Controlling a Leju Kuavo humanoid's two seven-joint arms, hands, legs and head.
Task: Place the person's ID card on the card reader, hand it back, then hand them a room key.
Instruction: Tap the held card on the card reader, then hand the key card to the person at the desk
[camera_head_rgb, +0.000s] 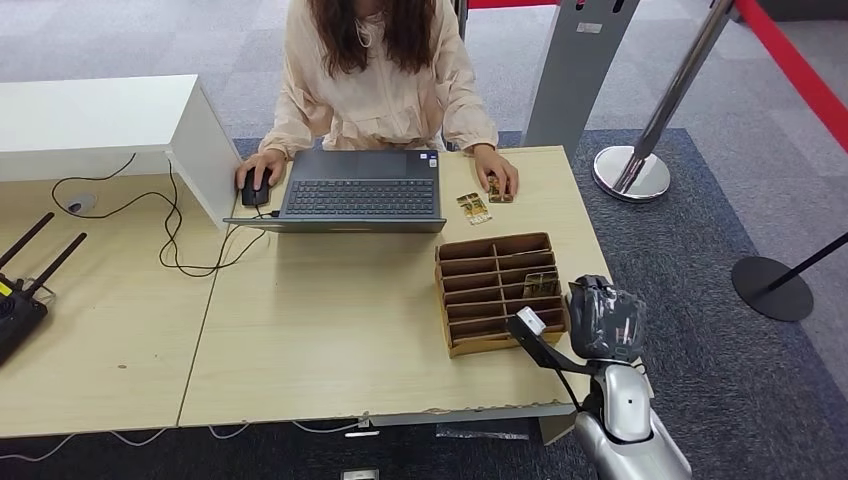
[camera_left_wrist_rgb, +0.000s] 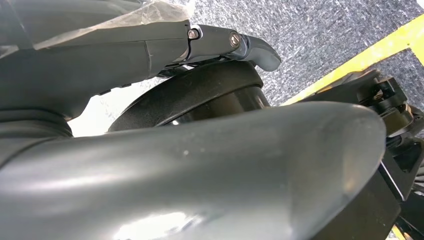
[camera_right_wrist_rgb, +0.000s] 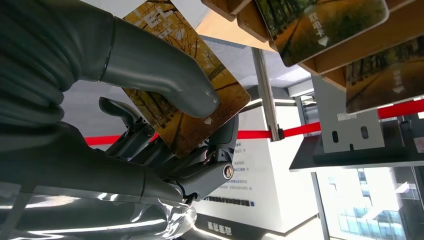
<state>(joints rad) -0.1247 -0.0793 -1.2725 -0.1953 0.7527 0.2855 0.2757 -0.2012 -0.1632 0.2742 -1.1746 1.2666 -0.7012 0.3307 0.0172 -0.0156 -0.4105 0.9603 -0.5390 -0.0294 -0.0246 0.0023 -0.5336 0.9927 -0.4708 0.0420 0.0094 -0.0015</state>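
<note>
My right hand (camera_head_rgb: 603, 320) hovers at the near right corner of a brown cardboard card organizer (camera_head_rgb: 490, 245) on the table. In the right wrist view its thumb (camera_right_wrist_rgb: 160, 75) and fingers pinch a room key card (camera_right_wrist_rgb: 227, 92) printed with autumn trees. More such cards (camera_right_wrist_rgb: 320, 20) stand in the organizer's slots close by. The person (camera_head_rgb: 375, 80) sits across the table, one hand resting on a card (camera_head_rgb: 497, 187), and another card (camera_head_rgb: 473, 207) lies beside it. My left hand (camera_left_wrist_rgb: 200, 165) hangs over the carpet, holding nothing.
An open laptop (camera_head_rgb: 360, 190) and a mouse (camera_head_rgb: 255, 190) under the person's other hand sit at the far edge. A white box (camera_head_rgb: 100, 120), cables and a black router (camera_head_rgb: 15, 300) are at the left. Stanchion bases (camera_head_rgb: 630, 172) stand right of the table.
</note>
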